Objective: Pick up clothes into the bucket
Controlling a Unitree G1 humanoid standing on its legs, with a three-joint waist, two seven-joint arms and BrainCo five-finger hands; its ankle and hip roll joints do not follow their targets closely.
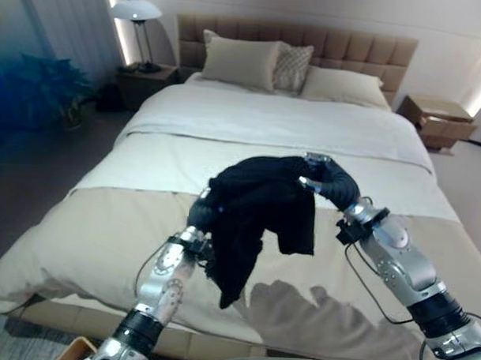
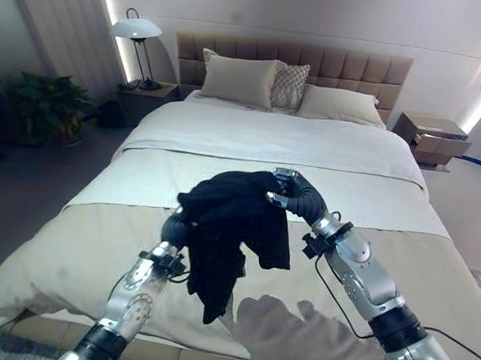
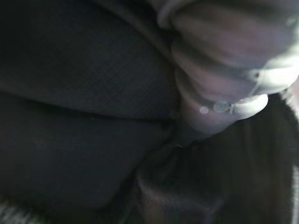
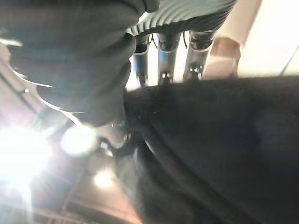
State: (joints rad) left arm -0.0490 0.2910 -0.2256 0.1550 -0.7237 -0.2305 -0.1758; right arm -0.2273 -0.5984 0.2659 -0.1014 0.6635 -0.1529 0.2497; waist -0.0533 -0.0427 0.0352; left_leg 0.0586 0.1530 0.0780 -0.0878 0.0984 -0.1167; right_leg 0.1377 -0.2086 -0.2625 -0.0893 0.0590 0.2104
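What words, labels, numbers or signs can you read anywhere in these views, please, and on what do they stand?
None: no readable text in any view.
The black garment, held up between the left hand and the right hand, shows no print or label.
The bed, pillows, lamp and nightstand bear no visible writing either.

Bedroom, bed (image 1: 226,148), pillows (image 1: 238,63), bedside lamp (image 1: 137,10)
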